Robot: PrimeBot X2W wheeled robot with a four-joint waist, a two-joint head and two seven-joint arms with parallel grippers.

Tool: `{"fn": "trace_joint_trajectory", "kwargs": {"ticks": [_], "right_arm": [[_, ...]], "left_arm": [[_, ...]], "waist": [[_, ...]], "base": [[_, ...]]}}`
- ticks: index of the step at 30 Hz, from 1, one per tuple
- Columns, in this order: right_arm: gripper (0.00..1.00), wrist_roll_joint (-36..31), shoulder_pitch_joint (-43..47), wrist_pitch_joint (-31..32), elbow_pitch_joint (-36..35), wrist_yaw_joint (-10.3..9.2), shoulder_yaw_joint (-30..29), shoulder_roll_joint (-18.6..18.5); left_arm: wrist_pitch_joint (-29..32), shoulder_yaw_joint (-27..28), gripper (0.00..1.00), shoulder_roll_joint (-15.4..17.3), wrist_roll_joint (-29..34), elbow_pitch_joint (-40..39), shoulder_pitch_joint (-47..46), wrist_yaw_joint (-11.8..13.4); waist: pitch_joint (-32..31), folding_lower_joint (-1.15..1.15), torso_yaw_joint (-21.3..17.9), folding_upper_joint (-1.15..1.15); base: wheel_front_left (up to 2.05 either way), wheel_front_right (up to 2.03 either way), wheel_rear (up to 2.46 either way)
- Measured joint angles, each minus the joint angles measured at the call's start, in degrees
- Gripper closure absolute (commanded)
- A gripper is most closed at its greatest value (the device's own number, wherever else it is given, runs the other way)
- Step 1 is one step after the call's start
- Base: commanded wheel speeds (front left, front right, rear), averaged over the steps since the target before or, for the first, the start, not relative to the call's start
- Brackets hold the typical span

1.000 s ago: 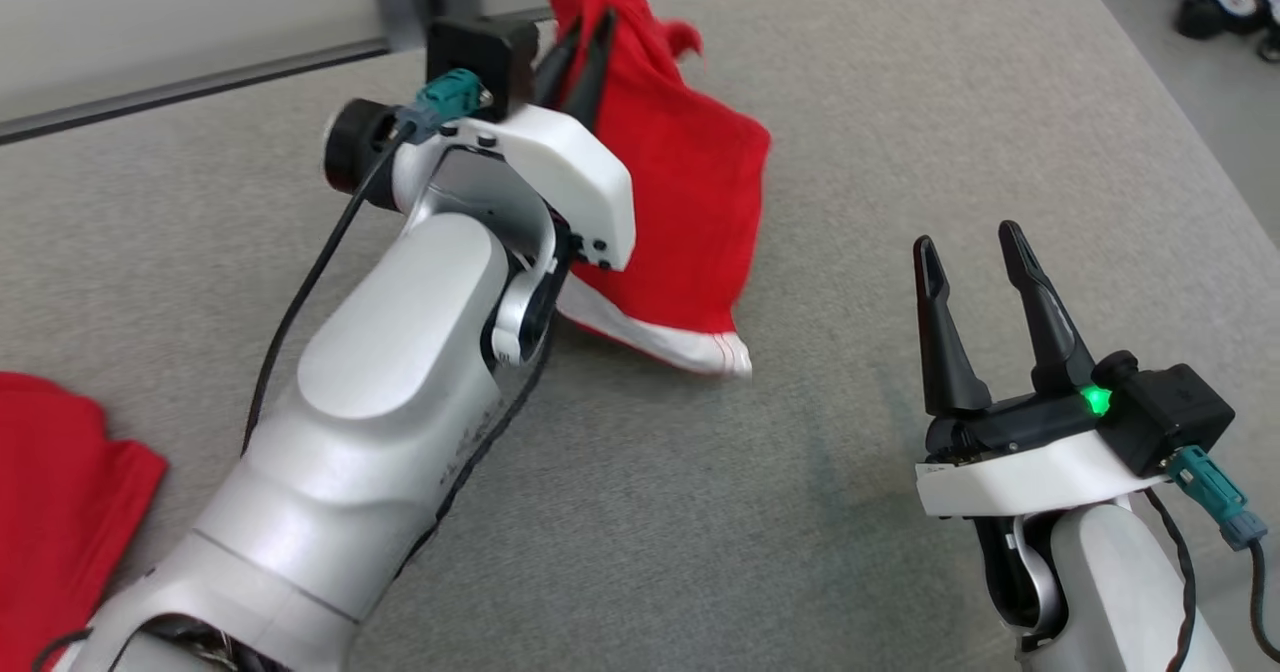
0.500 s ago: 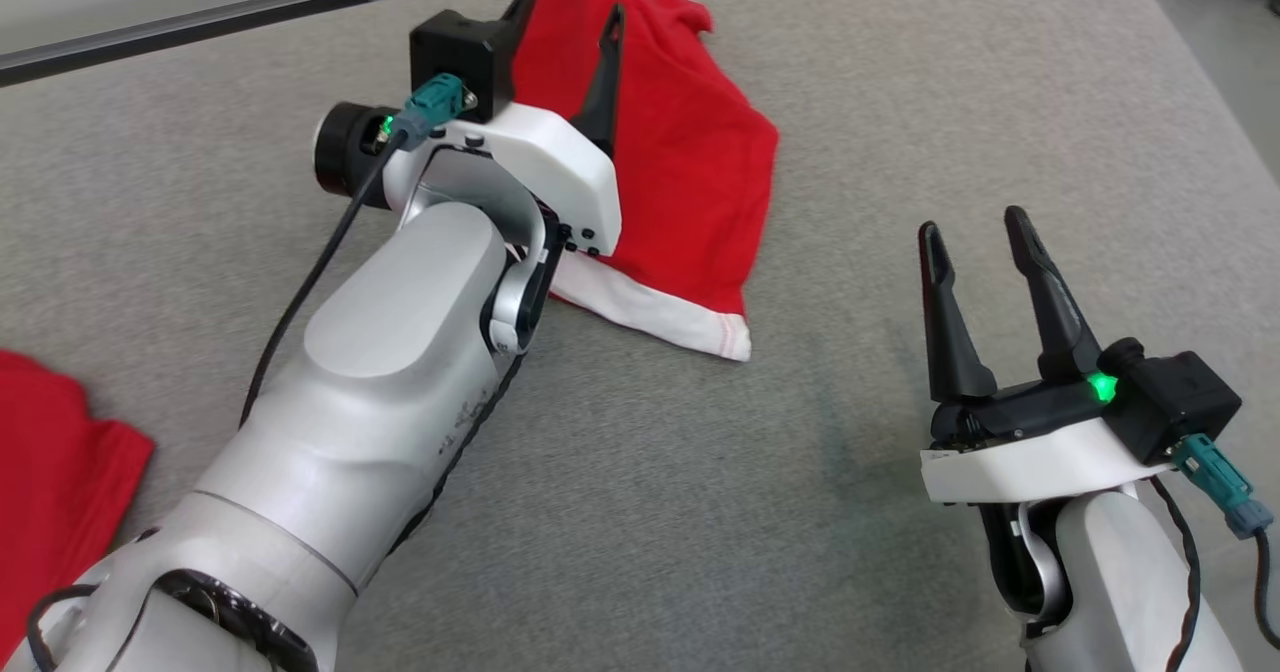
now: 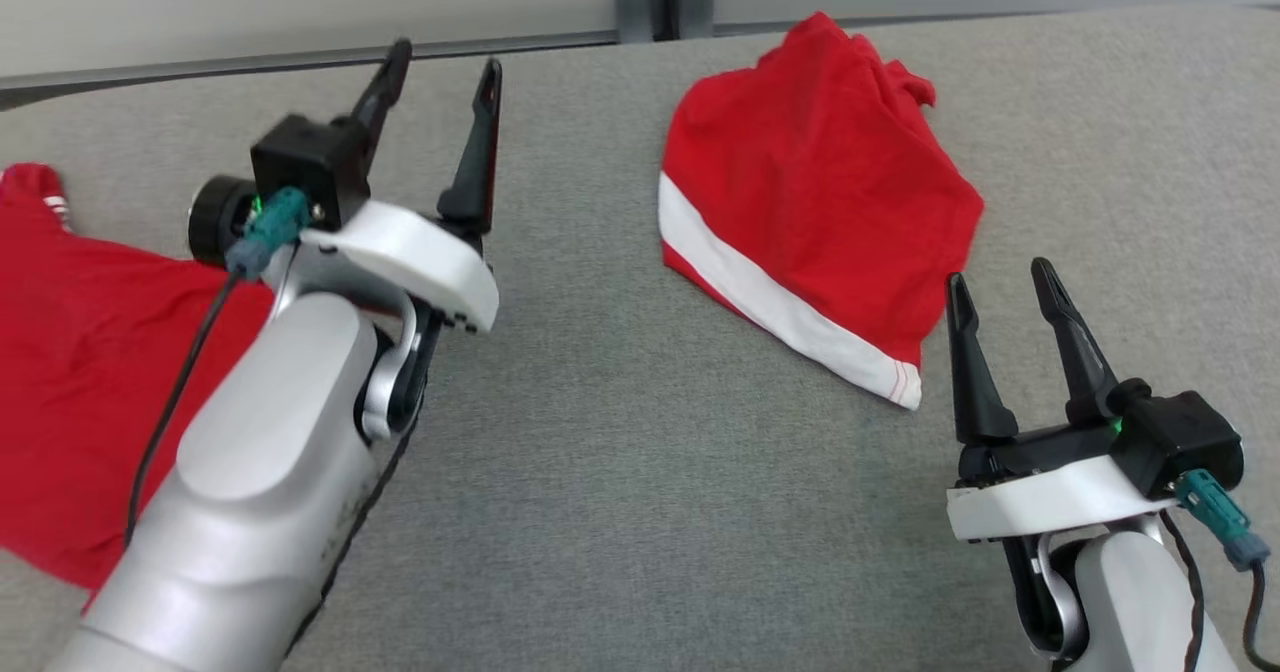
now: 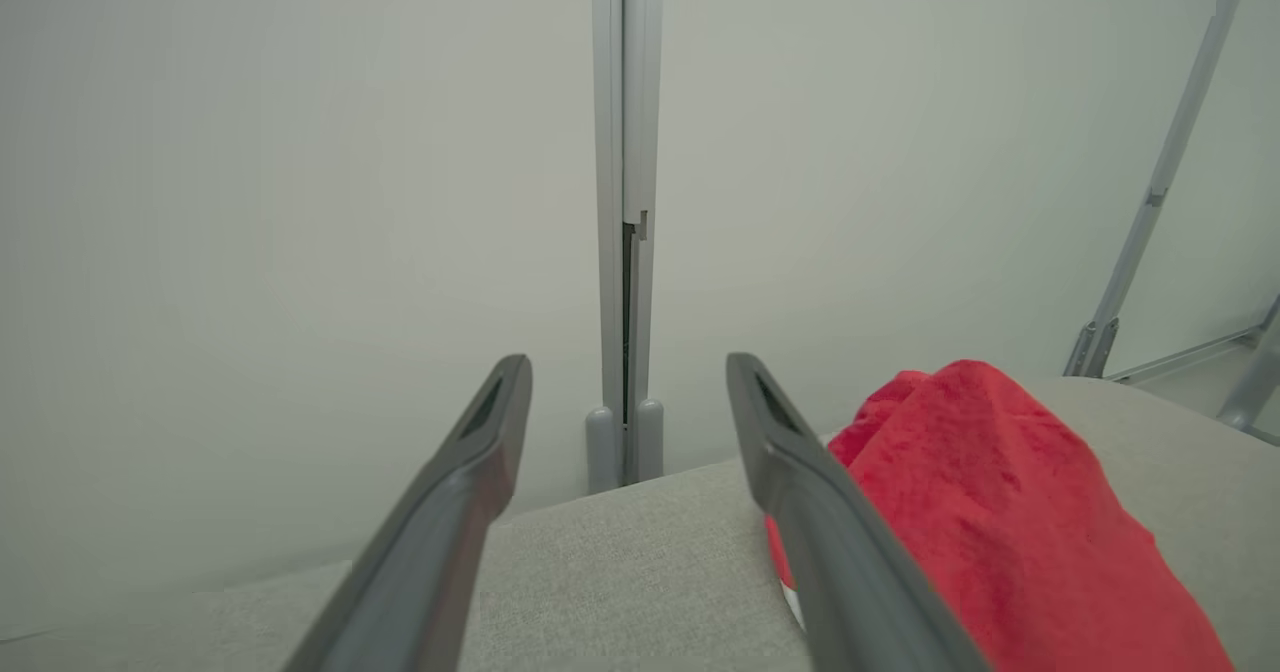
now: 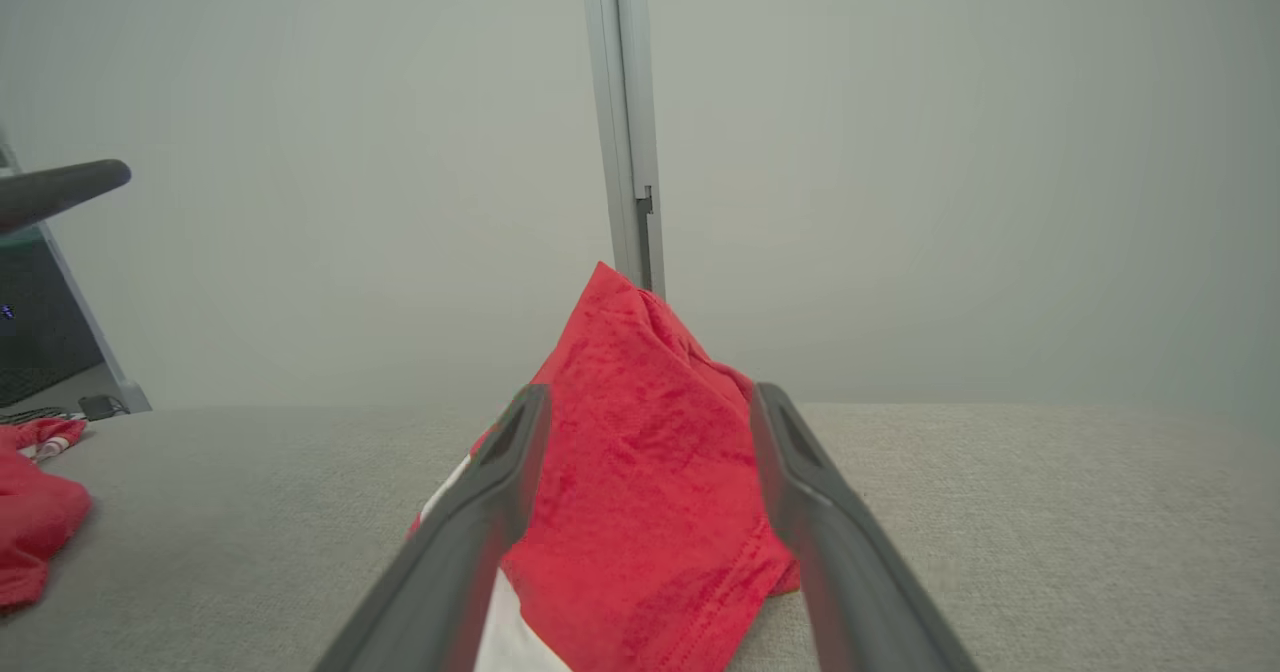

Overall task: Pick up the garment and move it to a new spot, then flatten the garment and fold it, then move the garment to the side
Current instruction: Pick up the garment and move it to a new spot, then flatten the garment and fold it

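1. Above the grey fabric surface [image 3: 600,472], the left claw [image 3: 443,60] stands spread and empty; a second ago it was clenched on the cloth.
2. Off to its right, well apart, the crumpled red fabric garment with a white band [image 3: 820,192] lies released.
3. The right claw [image 3: 998,277], also spread and empty, sits just beside the garment's hem; the move looks done, so flattening likely comes next.

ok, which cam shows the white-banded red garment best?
Head view: the whole garment lies in frame, outline and white band clear. Right wrist view has it close up, its near end cropped at the bottom edge. Left wrist view catches a red bulge at the lower right.
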Motion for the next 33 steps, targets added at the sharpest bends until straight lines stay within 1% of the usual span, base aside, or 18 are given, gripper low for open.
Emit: {"fn": "trace_joint_trajectory", "kwargs": {"ticks": [4, 6, 8, 10, 13, 17, 18, 19, 20, 21, 23, 26, 27, 30, 33], "right_arm": [[0.00, -0.65, 1.77, 0.00, 0.10, 0.00, -0.85, -0.03], [0.00, -0.87, 2.42, 0.00, 0.20, 0.00, -1.04, -0.01], [0.00, -1.16, 3.12, 0.00, 0.29, 0.00, -1.08, -0.02], [0.00, -1.19, 3.73, 0.00, 0.36, 0.00, -0.91, -0.02], [0.00, -1.18, 4.49, 0.00, 0.48, 0.00, -0.70, -0.02], [0.00, -1.10, 5.67, 0.00, 0.92, 0.00, -0.12, -0.01], [0.00, -1.08, 5.86, 0.00, 0.97, 0.00, 0.00, -0.02], [0.00, -1.07, 6.28, 0.00, 1.19, 0.00, 0.38, -0.02], [0.00, -1.05, 6.36, 0.00, 1.29, 0.00, 0.47, -0.02], [0.00, -1.05, 6.36, 0.00, 1.29, 0.00, 0.47, -0.02], [0.00, -0.85, 6.42, 0.00, 1.72, 0.00, 0.52, -0.02], [0.00, 0.79, 6.42, 0.00, 3.36, 0.01, -0.32, 0.01], [0.00, 1.58, 6.38, 0.00, 4.47, 0.01, -0.97, 0.02], [0.00, 1.25, 6.09, 0.00, 9.13, 0.00, -2.33, -0.08], [0.00, 3.03, 4.59, -0.01, 14.00, 0.00, -3.10, -0.04]], "left_arm": [[0.00, 3.36, 0.00, 1.09, 3.63, -7.75, 9.60, -0.97], [0.00, 5.48, 0.00, 1.78, 5.41, -11.17, 14.89, -1.02], [-0.01, 8.09, 0.00, 1.64, 6.62, -14.49, 20.08, -1.08], [-0.01, 10.60, 0.00, 0.68, 8.13, -17.36, 25.02, -1.12], [-0.01, 13.73, 0.00, -0.98, 10.93, -20.48, 31.31, -2.38], [-0.01, 17.95, 0.00, -4.08, 14.79, -23.02, 37.06, -3.71], [-0.01, 19.20, 0.00, -5.02, 15.10, -23.43, 38.05, -4.26], [-0.01, 20.97, 0.00, -6.19, 16.48, -23.98, 39.45, -5.36], [-0.01, 21.79, 0.00, -6.64, 17.06, -24.20, 39.88, -5.89], [-0.01, 21.79, 0.00, -6.64, 17.06, -24.20, 39.88, -5.89], [-0.01, 23.74, 0.00, -7.75, 18.58, -24.53, 40.35, -7.39], [-0.01, 24.30, 0.00, -8.29, 20.61, -24.23, 40.31, -8.83], [-0.01, 24.51, 0.00, -8.49, 20.98, -24.09, 40.25, -9.21], [-0.01, 24.60, 0.00, -8.81, 21.85, -23.77, 39.74, -10.01], [-0.01, 24.01, 0.00, -8.96, 22.07, -23.02, 39.39, -10.61]], "waist": [[-2.46, 0.00, 3.44, 0.00], [-3.95, 0.00, 4.68, 0.00], [-5.37, 0.00, 5.67, 0.00], [-6.58, 0.00, 6.43, 0.00], [-7.96, 0.00, 7.15, 0.00], [-8.93, 0.00, 7.08, 0.00], [-8.99, 0.00, 6.94, 0.00], [-9.09, 0.00, 6.66, 0.00], [-9.14, 0.00, 6.53, 0.00], [-9.14, 0.00, 6.53, 0.00], [-9.12, 0.00, 6.26, 0.00], [-8.67, 0.00, 6.24, 0.00], [-8.46, 0.00, 6.26, 0.00], [-7.52, 0.00, 6.60, 0.00], [-6.42, 0.00, 7.23, 0.00]], "base": [[0.00, 0.00, 0.00], [0.00, 0.00, 0.00], [0.00, 0.00, 0.00], [0.00, 0.00, 0.00], [0.00, 0.00, 0.00], [0.00, 0.00, 0.00], [0.00, 0.00, 0.00], [0.00, 0.00, 0.00], [0.00, 0.00, 0.00], [0.00, 0.00, 0.00], [0.00, 0.00, 0.00], [0.00, 0.00, 0.00], [0.00, 0.00, 0.00], [0.00, 0.00, 0.00], [0.00, 0.00, 0.00]]}}
